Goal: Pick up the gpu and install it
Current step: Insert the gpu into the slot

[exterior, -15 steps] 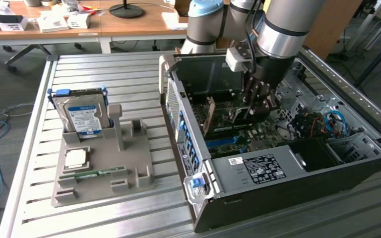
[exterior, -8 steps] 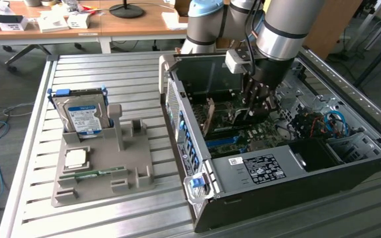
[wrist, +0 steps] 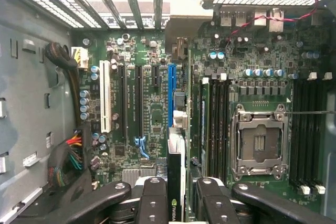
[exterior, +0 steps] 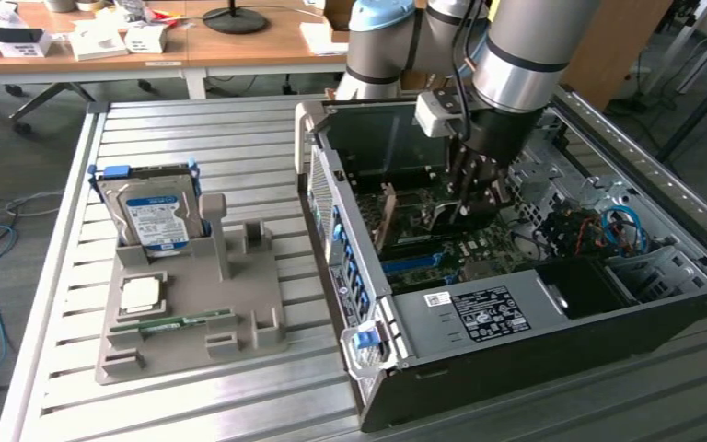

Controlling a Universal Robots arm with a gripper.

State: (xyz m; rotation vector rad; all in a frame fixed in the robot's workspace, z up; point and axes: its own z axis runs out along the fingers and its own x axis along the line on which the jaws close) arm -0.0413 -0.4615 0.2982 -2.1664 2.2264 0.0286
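The gripper point(exterior: 470, 198) reaches down into the open case point(exterior: 550, 368). Its fingers point(wrist: 152, 203) are clamped on the gpu point(wrist: 175, 169), which is held edge-on inside the case above the motherboard point(wrist: 152, 114) and lined up with the blue slot point(wrist: 171, 93). Whether card and slot touch cannot be told. Outside the case, on the exterior view's left, a hard drive point(exterior: 151, 207) stands in a grey holder point(exterior: 243, 313).
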